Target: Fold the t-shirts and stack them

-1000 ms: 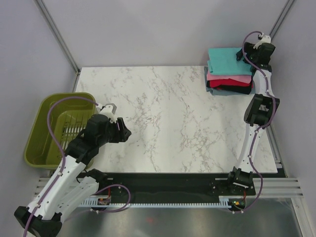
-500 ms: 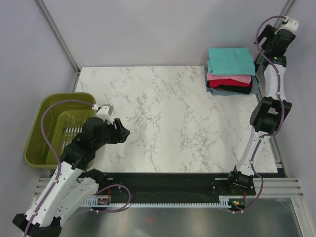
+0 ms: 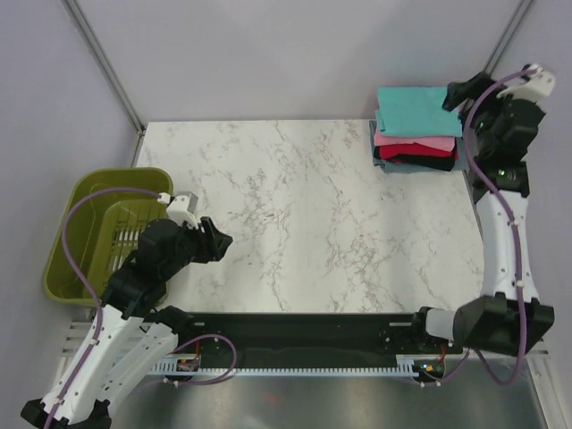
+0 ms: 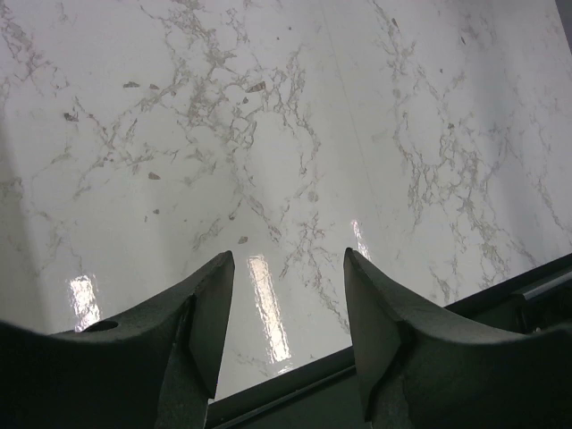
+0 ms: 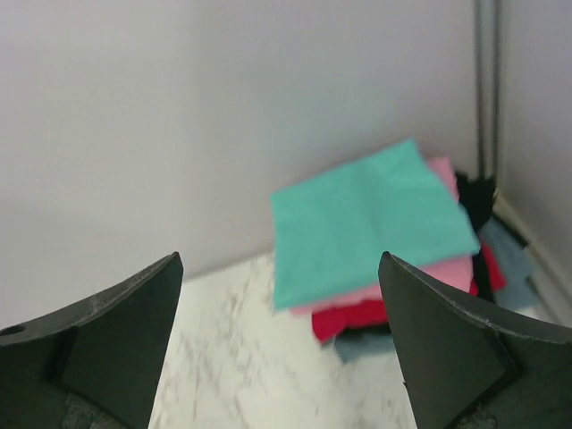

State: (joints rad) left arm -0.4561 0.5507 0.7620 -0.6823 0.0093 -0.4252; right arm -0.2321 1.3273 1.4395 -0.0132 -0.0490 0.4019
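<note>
Your teal t-shirt (image 3: pixel 416 109) tops the stack (image 3: pixel 418 154) of 5 folded tees, which sits at the far right corner of the table (image 3: pixel 295 214). Your right gripper (image 5: pixel 281 268) is high above the table, well back from the stack, jaws spread wide and empty. Your left gripper (image 4: pixel 288 268) hovers over marble near the olive basket (image 3: pixel 67 234) — jaws parted, holding nothing.

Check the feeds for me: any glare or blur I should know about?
Left wrist: glare streaks on the marble table near the left gripper fingertips. Right wrist: soft and blurred, stacked t-shirts smeared. Top external: sharp, evenly lit.
</note>
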